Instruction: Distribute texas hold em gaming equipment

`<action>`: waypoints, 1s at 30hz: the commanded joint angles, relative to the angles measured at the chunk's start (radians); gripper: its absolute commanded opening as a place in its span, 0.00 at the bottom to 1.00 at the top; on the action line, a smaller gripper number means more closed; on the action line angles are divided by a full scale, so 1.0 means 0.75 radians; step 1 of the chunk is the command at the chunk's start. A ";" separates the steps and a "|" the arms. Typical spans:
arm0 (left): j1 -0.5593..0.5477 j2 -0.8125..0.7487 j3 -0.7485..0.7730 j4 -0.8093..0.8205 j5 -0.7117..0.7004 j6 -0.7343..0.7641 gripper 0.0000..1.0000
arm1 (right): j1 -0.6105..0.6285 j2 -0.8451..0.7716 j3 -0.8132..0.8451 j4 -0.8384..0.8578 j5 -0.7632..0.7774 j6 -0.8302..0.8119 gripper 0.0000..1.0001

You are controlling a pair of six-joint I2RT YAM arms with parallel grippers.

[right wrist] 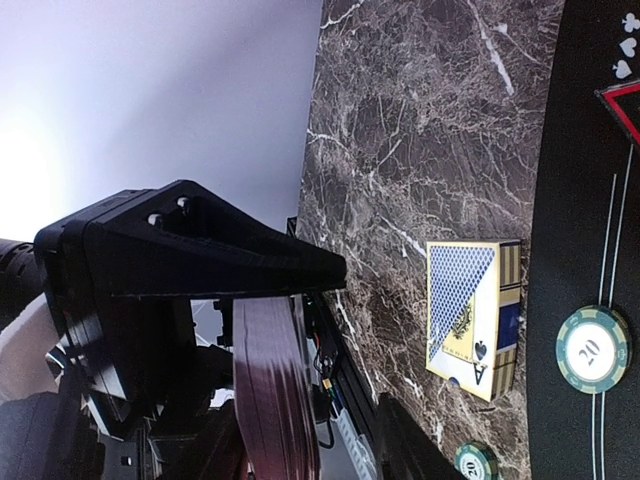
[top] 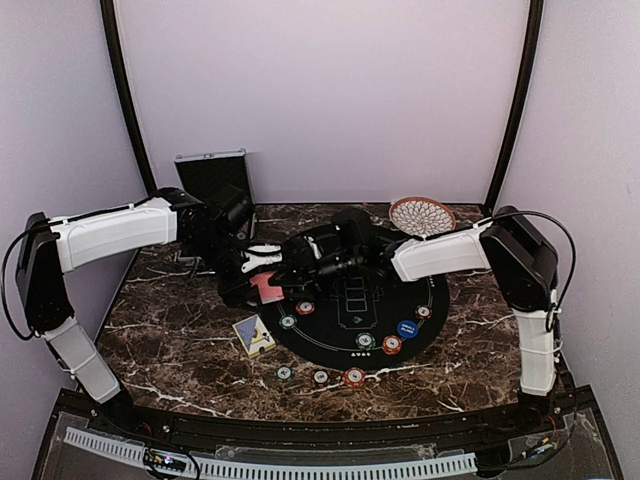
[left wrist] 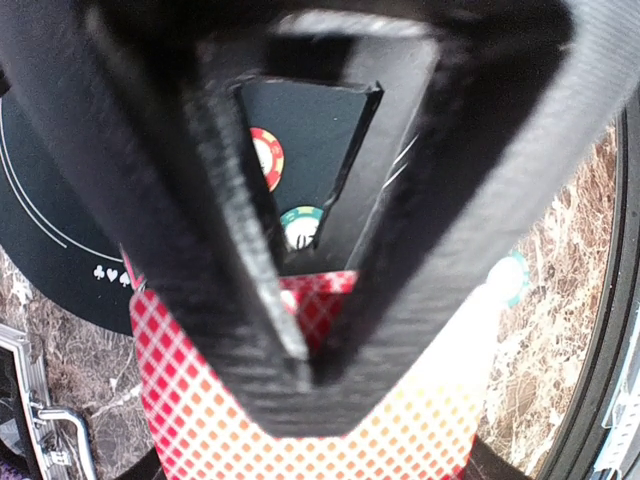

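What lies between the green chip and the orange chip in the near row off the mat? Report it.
One white chip, in line with the green chip and orange chip on the marble table. The top view shows it.

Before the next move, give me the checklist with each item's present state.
1. Grip of the left end effector on the red-backed cards: shut on them, ok.
2. Position of the right end effector: up against those cards, ok.
3. Its hold on a single card: cannot tell.
4. Bare room on the black mat for a card: ok.
5. The blue card box lying outside both arms' reach paths: ok, as far as the top view shows.
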 commanded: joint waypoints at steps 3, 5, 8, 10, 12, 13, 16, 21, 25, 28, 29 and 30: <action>0.015 -0.071 -0.001 0.001 0.036 -0.014 0.34 | -0.007 -0.030 -0.008 0.015 -0.022 0.004 0.60; 0.015 -0.065 0.010 0.001 0.043 -0.017 0.34 | 0.000 -0.011 0.010 0.021 -0.027 0.007 0.63; 0.015 -0.055 0.023 -0.003 0.051 -0.018 0.34 | 0.013 0.031 0.043 0.049 -0.039 0.034 0.64; 0.015 -0.052 0.028 -0.004 0.049 -0.018 0.34 | 0.023 0.055 0.077 0.070 -0.052 0.056 0.64; 0.015 -0.049 0.032 -0.007 0.052 -0.018 0.35 | 0.029 0.079 0.110 0.080 -0.061 0.068 0.64; 0.016 -0.048 0.035 -0.010 0.052 -0.018 0.35 | 0.032 0.089 0.124 0.086 -0.065 0.075 0.64; 0.015 -0.039 0.048 -0.017 0.055 -0.020 0.34 | 0.034 0.120 0.154 0.090 -0.072 0.092 0.64; 0.015 -0.035 0.057 -0.027 0.052 -0.018 0.34 | 0.024 0.148 0.155 0.062 -0.060 0.087 0.59; 0.016 -0.041 0.049 -0.036 0.038 -0.013 0.34 | -0.004 0.104 0.101 -0.010 -0.024 0.023 0.54; 0.020 -0.044 0.038 -0.037 0.035 -0.011 0.33 | -0.022 0.060 0.060 -0.065 -0.004 -0.029 0.50; 0.020 -0.044 0.037 -0.037 0.035 -0.011 0.33 | -0.024 0.044 0.050 -0.080 0.003 -0.042 0.49; 0.021 -0.043 0.037 -0.035 0.033 -0.012 0.33 | -0.026 0.035 0.039 -0.092 0.008 -0.059 0.48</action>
